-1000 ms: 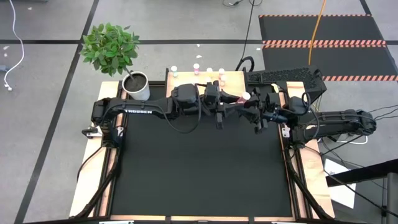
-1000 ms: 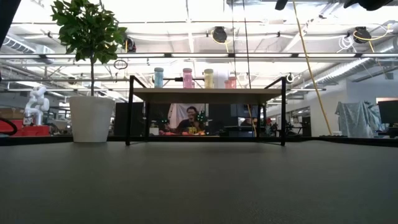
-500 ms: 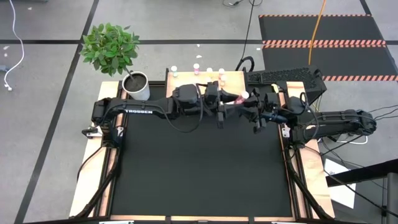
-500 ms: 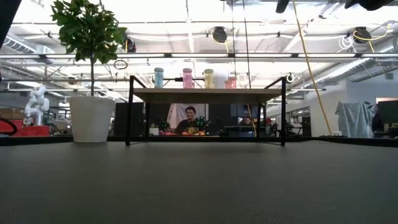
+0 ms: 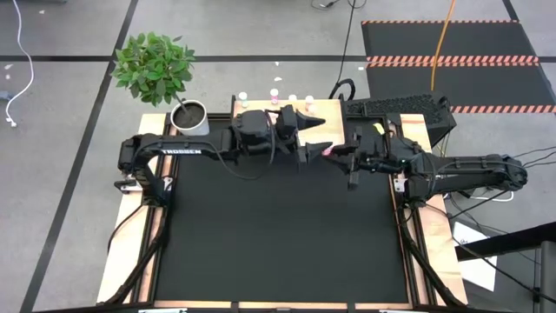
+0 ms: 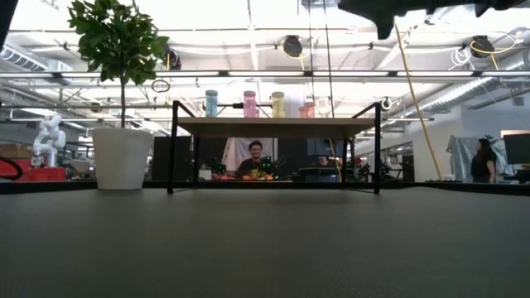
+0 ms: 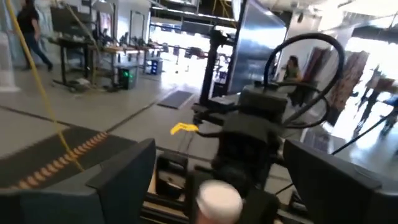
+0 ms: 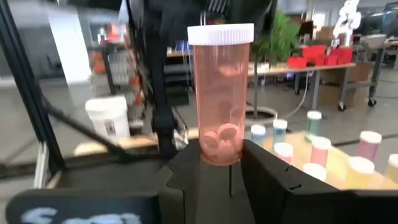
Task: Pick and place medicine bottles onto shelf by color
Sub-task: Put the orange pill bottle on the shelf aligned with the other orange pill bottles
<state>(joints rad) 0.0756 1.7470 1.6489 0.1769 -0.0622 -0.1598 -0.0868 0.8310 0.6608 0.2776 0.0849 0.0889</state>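
Note:
A pink medicine bottle (image 8: 222, 93) with a white cap stands between the fingers of my right gripper (image 5: 334, 153), which is shut on it above the table's far middle. My left gripper (image 5: 316, 130) faces it from the left, open. Its fingers (image 7: 118, 180) stand wide on either side of the bottle's cap (image 7: 219, 200) without touching it. The wooden shelf (image 6: 273, 126) stands at the table's far edge. On its top stand a teal bottle (image 6: 211, 103), a pink one (image 6: 250, 103), a yellow one (image 6: 277, 104) and another pink one (image 6: 307, 108). My right gripper pinches the pink bottle's lower end (image 8: 219, 149) between its two fingers. The fingers come level from the table's right. The bottle stands upright, cap on top, lifted clear of the table and of the shelf.
A white pot (image 6: 122, 157) with a green plant stands at the far left, beside the shelf. A dark keyboard (image 5: 400, 109) lies at the far right. The black mat (image 5: 278, 235) covers the table's middle and near part. People show in the room beyond the table.
My left gripper has opened wide, let go of the pink bottle, and drawn a little up and toward the table's far edge. My right gripper has tipped down to level and sunk slightly, keeping the bottle.

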